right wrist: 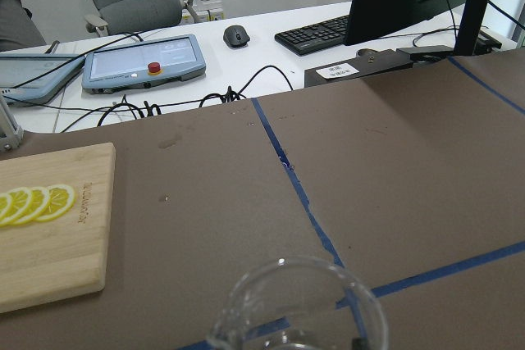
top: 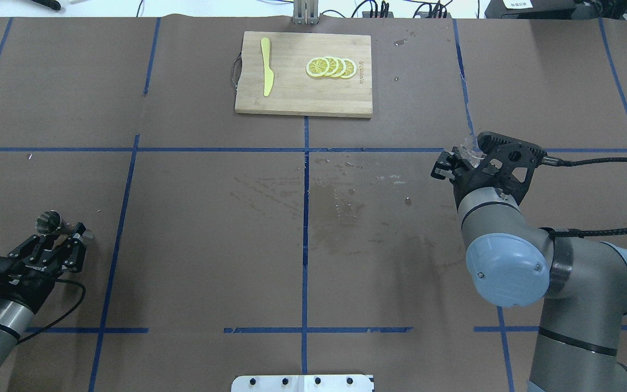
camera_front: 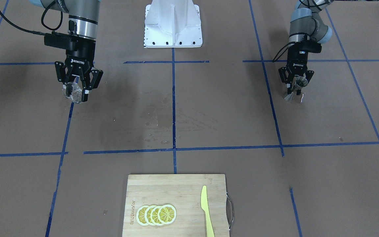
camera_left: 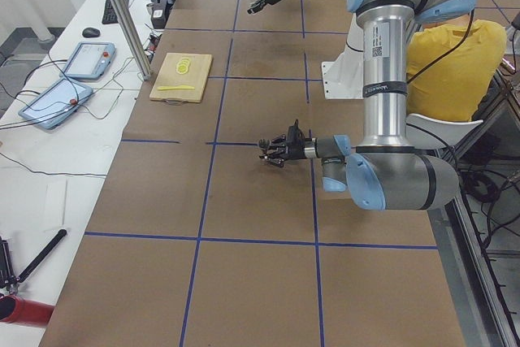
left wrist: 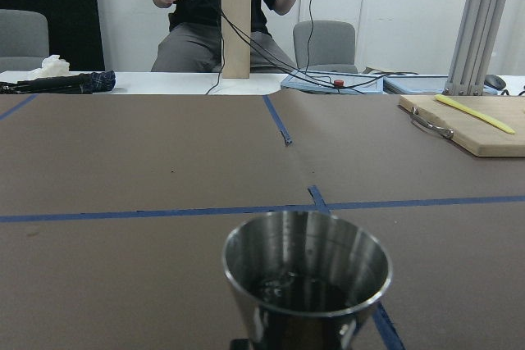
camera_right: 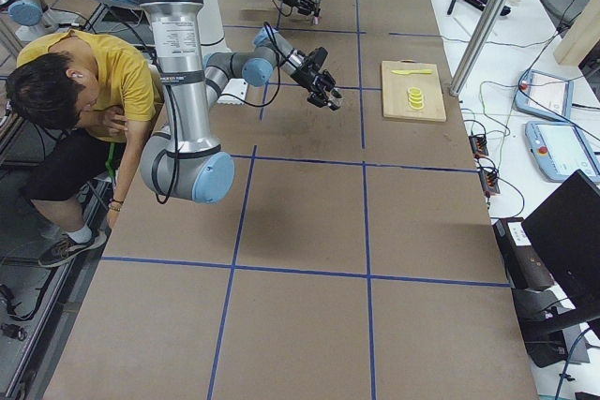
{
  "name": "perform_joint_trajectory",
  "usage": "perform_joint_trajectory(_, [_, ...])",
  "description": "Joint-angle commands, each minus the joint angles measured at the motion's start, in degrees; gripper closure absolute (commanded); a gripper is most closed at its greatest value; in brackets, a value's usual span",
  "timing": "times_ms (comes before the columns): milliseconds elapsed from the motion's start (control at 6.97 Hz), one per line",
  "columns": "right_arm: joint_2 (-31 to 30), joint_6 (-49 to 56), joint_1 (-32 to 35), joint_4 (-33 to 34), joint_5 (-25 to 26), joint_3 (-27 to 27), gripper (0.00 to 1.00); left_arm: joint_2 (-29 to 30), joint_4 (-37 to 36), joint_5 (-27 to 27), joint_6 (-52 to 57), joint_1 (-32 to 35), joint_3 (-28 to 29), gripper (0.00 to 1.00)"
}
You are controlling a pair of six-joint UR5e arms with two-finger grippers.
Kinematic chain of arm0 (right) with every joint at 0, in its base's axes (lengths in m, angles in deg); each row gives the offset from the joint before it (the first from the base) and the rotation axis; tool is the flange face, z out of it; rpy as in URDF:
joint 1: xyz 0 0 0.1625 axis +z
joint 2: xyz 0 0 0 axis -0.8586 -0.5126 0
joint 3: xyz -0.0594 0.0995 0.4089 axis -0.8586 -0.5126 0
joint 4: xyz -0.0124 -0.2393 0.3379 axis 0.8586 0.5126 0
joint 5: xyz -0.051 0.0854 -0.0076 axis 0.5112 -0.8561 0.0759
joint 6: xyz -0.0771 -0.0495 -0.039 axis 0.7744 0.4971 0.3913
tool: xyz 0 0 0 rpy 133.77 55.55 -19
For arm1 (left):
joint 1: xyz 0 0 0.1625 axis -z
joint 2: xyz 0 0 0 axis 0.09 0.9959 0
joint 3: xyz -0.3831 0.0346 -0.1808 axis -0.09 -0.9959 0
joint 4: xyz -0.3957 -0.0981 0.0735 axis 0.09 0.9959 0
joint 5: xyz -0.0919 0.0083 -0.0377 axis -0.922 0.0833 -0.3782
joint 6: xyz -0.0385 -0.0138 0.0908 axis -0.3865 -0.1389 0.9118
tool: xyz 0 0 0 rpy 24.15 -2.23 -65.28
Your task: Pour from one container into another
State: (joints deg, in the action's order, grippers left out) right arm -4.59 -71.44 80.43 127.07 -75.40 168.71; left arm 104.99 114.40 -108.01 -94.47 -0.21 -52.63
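Observation:
My left gripper (top: 71, 235) is opening to let go of a steel measuring cup (top: 49, 222), a double-cone jigger, low over the table's left side. In the left wrist view the cup (left wrist: 305, 280) fills the bottom centre, its inside dark and shiny. The front view shows this gripper (camera_front: 295, 86) with the cup (camera_front: 291, 93) at the right. My right gripper (top: 455, 162) is shut on a clear glass (top: 470, 154) over the right side, far from the steel cup. In the front view the glass (camera_front: 72, 92) sits between that gripper's (camera_front: 76, 89) fingers. The glass rim (right wrist: 295, 305) looks empty.
A wooden cutting board (top: 292, 100) lies at the far middle edge with lemon slices (top: 331, 67) and a yellow knife (top: 266, 73). Damp stains (top: 340, 201) mark the table's centre. A white mount (camera_front: 173, 28) stands at the robot's base. A person in a yellow shirt (camera_right: 84, 91) sits behind the robot.

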Motion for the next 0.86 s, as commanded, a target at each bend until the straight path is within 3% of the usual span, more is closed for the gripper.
perform_joint_trajectory(0, [0.0, -1.0, -0.9, 0.0, 0.0, -0.3, 0.97, -0.1, 0.2, -0.4, 0.3, -0.5, -0.2, 0.04])
perform_joint_trajectory(143, [0.0, -7.0, -3.6, -0.1, 0.8, -1.1, 0.97, -0.6, 0.5, -2.8, 0.3, -0.5, -0.3, 0.00])
perform_joint_trajectory(574, [-0.4, -9.0, -6.6, -0.1, 2.8, -1.3, 0.96, -14.8, 0.4, -23.0, 0.7, 0.1, -13.4, 0.00])
perform_joint_trajectory(717, [-1.3, -13.5, -8.2, -0.1, 3.9, -1.8, 0.96, -18.0, 0.4, -31.8, 0.7, 0.3, -14.2, 0.00])
